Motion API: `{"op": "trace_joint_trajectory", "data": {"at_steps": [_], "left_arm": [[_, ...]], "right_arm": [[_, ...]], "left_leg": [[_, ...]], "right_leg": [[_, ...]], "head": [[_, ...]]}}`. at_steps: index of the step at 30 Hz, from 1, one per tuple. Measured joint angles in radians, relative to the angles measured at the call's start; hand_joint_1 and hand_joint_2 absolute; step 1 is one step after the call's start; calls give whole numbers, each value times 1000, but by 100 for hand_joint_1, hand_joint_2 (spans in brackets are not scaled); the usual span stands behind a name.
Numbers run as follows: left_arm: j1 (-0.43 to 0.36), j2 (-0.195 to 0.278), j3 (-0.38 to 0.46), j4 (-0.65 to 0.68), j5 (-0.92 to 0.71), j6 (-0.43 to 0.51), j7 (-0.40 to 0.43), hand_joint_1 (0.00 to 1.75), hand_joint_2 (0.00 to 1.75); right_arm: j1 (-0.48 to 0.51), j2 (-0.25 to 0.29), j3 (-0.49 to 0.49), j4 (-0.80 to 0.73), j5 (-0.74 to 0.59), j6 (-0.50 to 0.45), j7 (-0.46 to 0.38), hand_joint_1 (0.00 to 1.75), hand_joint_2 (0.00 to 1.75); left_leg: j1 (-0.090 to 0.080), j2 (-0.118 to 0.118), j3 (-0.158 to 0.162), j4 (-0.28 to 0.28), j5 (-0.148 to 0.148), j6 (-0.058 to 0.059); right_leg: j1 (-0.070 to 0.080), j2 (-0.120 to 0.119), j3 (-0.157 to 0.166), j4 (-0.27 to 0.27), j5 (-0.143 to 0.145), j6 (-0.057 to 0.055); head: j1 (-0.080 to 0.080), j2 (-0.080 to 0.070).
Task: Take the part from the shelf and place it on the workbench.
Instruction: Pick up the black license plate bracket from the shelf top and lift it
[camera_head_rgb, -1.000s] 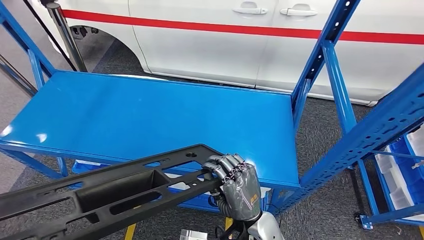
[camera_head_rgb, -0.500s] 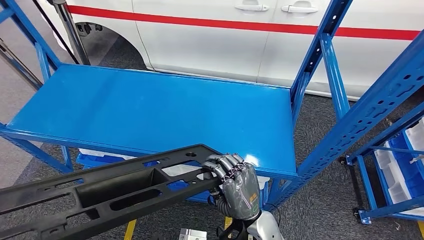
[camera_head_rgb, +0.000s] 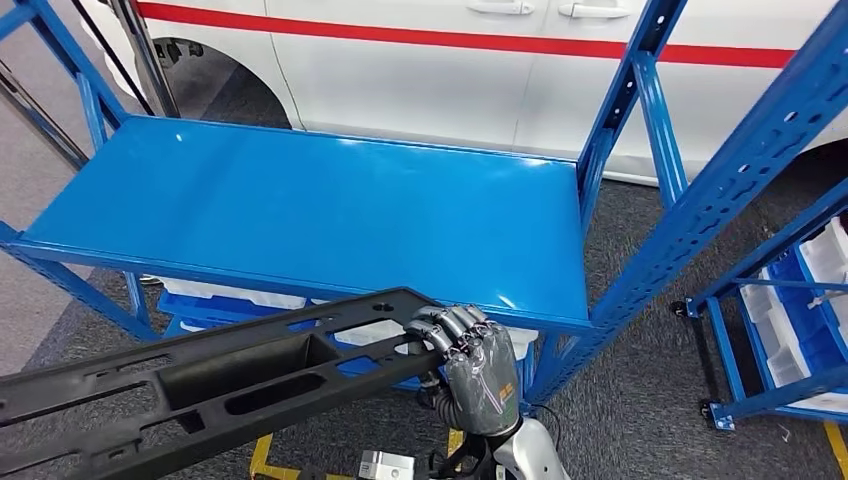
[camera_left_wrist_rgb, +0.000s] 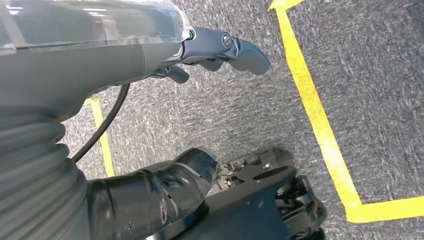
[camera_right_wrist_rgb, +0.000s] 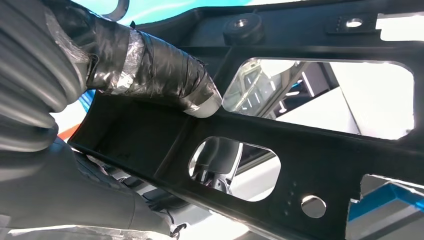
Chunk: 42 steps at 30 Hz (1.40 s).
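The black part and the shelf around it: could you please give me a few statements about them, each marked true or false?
1. The right hand grips the long black part. True.
2. The part lies flat on the blue shelf board. False: it is held in front of the board, off it.
3. A white vehicle with a red stripe stands behind the shelf. True.
4. Boxes are stacked on the blue shelf board. False: nothing stands on it.

White car (red stripe along side) behind rack; yellow floor tape on grey carpet.
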Motion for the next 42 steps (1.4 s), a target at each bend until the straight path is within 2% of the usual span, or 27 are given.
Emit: {"op": "trace_joint_trajectory", "data": {"at_steps": [2, 3, 6, 7, 8, 9, 10, 12, 14, 17, 18, 19, 21, 22, 23, 24, 26, 28, 29, 31, 33, 35, 37, 38, 39, 40, 42], "left_arm": [[0, 0, 0, 0, 0, 0, 0, 0, 175], [0, 0, 0, 0, 0, 0, 0, 0, 175], [1, 0, 0, 0, 0, 0, 0, 0, 175], [1, 0, 0, 0, 0, 0, 0, 0, 175], [1, 0, 0, 0, 0, 0, 0, 0, 175], [1, 0, 0, 0, 0, 0, 0, 0, 175], [1, 0, 0, 0, 0, 0, 0, 0, 175], [0, 0, 0, 0, 0, 0, 0, 0, 175], [-2, 1, 0, 0, 0, 0, 0, 0, 175], [0, 1, 0, 0, 0, 0, 0, 0, 175], [-1, 0, 0, 0, 0, 0, 1, 0, 175], [-1, 0, 0, 0, 0, 0, 1, 0, 175], [-2, 0, 0, 0, 0, 0, 1, 0, 175], [-2, 0, 0, 0, 0, 0, 1, 0, 175], [-2, 0, 0, 0, 0, 0, 1, 0, 175], [-1, 0, 0, 0, 0, -1, 1, 0, 175], [-1, 0, 0, 0, 0, -2, 1, 0, 175], [-1, 0, 0, 0, 0, -2, 1, 0, 175], [-1, 0, 0, 0, 0, -3, 1, 0, 175], [-1, 0, 0, 0, 0, -3, 1, 0, 175], [0, 0, 0, 0, 0, -3, 1, 0, 175], [1, 0, 0, 0, 0, -3, 1, 0, 175], [2, 0, 0, 0, 0, -3, 1, 0, 175], [3, 0, 0, 0, 0, -3, 1, 0, 175], [3, 0, 0, 0, 0, -4, 1, 0, 175], [3, 0, 0, 0, 0, -5, 1, 0, 175], [2, 0, 0, 0, 0, -6, 1, 0, 175]], "right_arm": [[-1, 0, 0, 0, 0, 0, 0, 175, 175], [-2, 0, 0, 0, 0, 0, 0, 175, 175], [-3, 1, 0, 1, 0, 0, 1, 175, 175], [-2, 1, 0, 1, 0, 0, 1, 175, 175], [-2, 0, 0, 2, 0, 0, 2, 175, 175], [-2, 0, 0, 3, 0, 0, 2, 175, 175], [-2, 0, 0, 4, 0, 0, 2, 175, 175], [-2, 1, 0, 4, 0, 0, 3, 175, 175], [-2, 1, -1, 4, 0, 0, 3, 175, 175], [-2, 1, -1, 4, 0, 0, 3, 175, 175], [-2, 1, -1, 4, 0, 0, 3, 175, 175], [-2, 0, -2, 4, 0, 0, 3, 175, 175], [-2, 0, -3, 4, 0, 0, 3, 175, 175], [-1, 0, -3, 4, 0, 0, 3, 175, 175], [-1, 0, -4, 5, 0, 0, 3, 175, 175], [-1, -1, -4, 6, 0, 0, 3, 175, 175], [-1, -1, -5, 8, -1, 0, 3, 175, 175], [-3, -1, -5, 8, -1, 0, 4, 175, 175], [-4, 0, -5, 8, -1, -1, 4, 175, 175], [-3, 0, -5, 8, -1, -1, 4, 175, 175], [-3, 0, -6, 8, -1, -1, 4, 175, 175], [-4, 1, -6, 8, -1, -1, 4, 175, 175], [-4, 1, -6, 9, -2, -1, 4, 175, 175], [-3, 1, -6, 9, -2, -1, 4, 175, 175], [-3, 1, -6, 9, -2, -1, 5, 175, 175], [-2, 0, -6, 9, -3, -1, 5, 175, 175], [-2, 1, -6, 9, -4, -1, 6, 175, 175]], "left_leg": [[1, -1, -6, 3, -2, -12], [2, -2, -14, 19, -20, -17], [5, -3, -67, 168, -137, -26], [5, -3, -81, 225, -164, -29], [5, -3, -84, 258, -172, -30], [5, -3, -70, 257, -160, -30], [5, -3, -37, 218, -133, -28], [2, -4, 55, 79, -94, -21], [-3, -5, 105, -11, -87, -12], [-4, -3, 98, -29, -72, 4], [-1, -1, 93, -34, -61, 12], [2, 1, 87, -39, -50, 20], [3, 4, 69, -42, -31, 30], [3, 4, 58, -40, -23, 30], [3, 5, 47, -39, -16, 29], [3, 5, 36, -36, -10, 27], [5, 5, 17, -27, -1, 21], [4, 4, 1, -14, 4, 12], [3, 4, -4, -10, 8, 6], [3, 3, -11, -8, 19, -9], [6, 2, -22, 2, 11, -22], [10, 0, -52, 71, -55, -31], [10, 0, -90, 196, -140, -37], [11, 0, -100, 247, -160, -39], [11, 0, -95, 268, -157, -39], [11, 0, -73, 252, -138, -39], [10, -1, 15, 130, -92, -33]], "right_leg": [[-4, -1, -7, -8, 12, -15], [-6, -3, -13, -11, 20, -24], [-5, -6, -41, -14, 43, -43], [-3, -6, -52, -13, 50, -44], [-2, -7, -63, -11, 57, -44], [-1, -7, -73, -8, 63, -43], [0, -7, -83, -4, 68, -42], [1, -6, -98, 4, 77, -37], [1, -6, -106, 7, 88, -26], [1, -5, -111, 4, 102, -7], [2, -4, -117, 15, 88, -1], [1, -3, -128, 42, 57, 4], [-4, -1, -162, 148, -35, 12], [-7, -1, -177, 208, -68, 16], [-11, -2, -182, 252, -81, 20], [-14, -2, -173, 266, -74, 23], [-21, -2, -101, 187, -25, 26], [-21, -1, -11, 52, -4, 24], [-19, 0, 13, 8, -5, 21], [-13, 1, 16, -14, -7, 12], [-15, -2, 4, -20, 7, -7], [-17, -5, -13, -25, 26, -26], [-13, -7, -34, -24, 41, -33], [-12, -7, -46, -22, 48, -33], [-11, -8, -57, -19, 54, -33], [-10, -8, -67, -15, 60, -32], [-10, -7, -83, -7, 68, -27]], "head": [[0, 0], [-1, 0], [-3, 0], [-3, 0], [-3, 0], [-3, 0], [-3, 0], [-3, 0], [-3, 0], [-2, 0], [-2, 0], [-1, 0], [0, 0], [0, 0], [0, 0], [0, 0], [0, 0], [-1, 0], [-1, 0], [-1, 0], [-1, 0], [-2, 0], [-4, 0], [-4, 0], [-4, 0], [-4, 0], [-4, 0]]}}
